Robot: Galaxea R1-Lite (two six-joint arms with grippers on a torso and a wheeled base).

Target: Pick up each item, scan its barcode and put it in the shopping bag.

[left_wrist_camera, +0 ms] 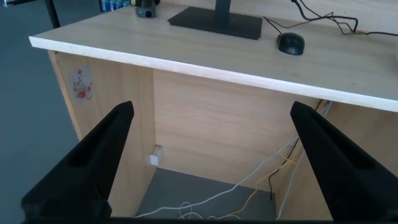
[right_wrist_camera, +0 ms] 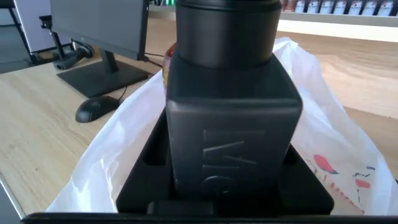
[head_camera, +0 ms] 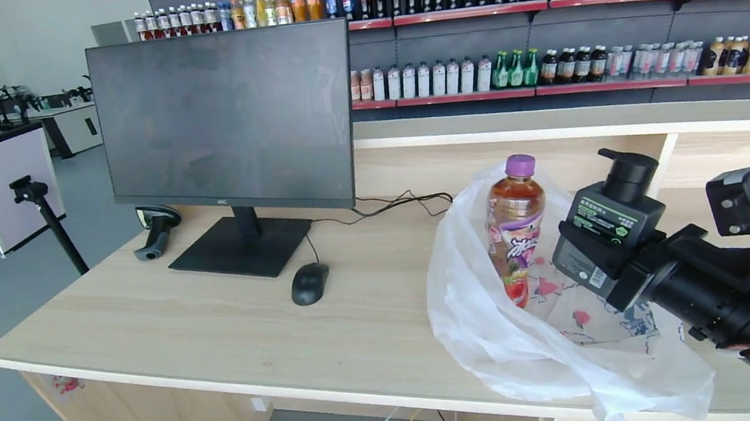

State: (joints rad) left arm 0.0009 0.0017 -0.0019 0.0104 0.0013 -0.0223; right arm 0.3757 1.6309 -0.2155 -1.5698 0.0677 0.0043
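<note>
Black boxy bottle (head_camera: 607,226) clamped in R gripper (right_wrist_camera: 227,193) above crinkly plastic bag (head_camera: 497,336); L gripper (left_wrist_camera: 211,112) agape.

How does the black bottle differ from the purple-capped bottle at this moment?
The black bottle is square-bodied and opaque; the purple-capped bottle is round, showing reddish drink. The black bottle is tilted, held in the right gripper over the shopping bag; the purple-capped bottle stands upright inside it. The black bottle has a pump top.
</note>
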